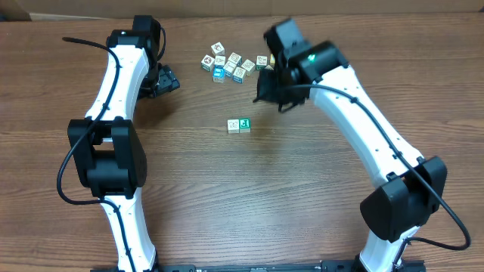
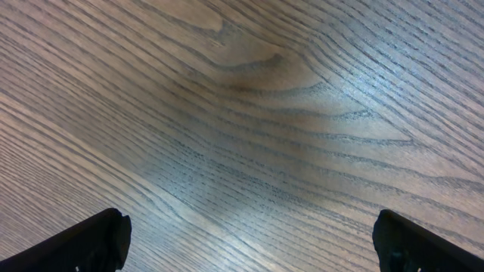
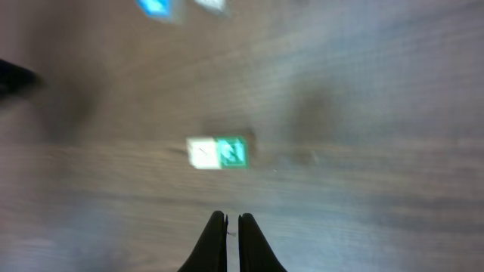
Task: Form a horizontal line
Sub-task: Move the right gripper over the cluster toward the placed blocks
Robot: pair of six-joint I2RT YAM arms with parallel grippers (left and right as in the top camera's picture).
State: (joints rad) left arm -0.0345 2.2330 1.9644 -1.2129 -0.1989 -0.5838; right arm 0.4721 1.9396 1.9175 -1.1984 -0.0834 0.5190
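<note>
The horizontal line is a short row of two tiny cubes side by side on the wooden table, one white and one teal-green. The right wrist view shows that same row, blurred, ahead of my right gripper. That gripper is shut with nothing between its fingers. From overhead, the right gripper hangs up and to the right of the row, apart from it. My left gripper rests open at the far left. In its own view the left gripper has only bare wood between its fingers.
An irregular cluster of several similar tiny cubes lies at the back of the table, just left of my right arm. Two blurred cubes of it show at the top of the right wrist view. The table is brown wood.
</note>
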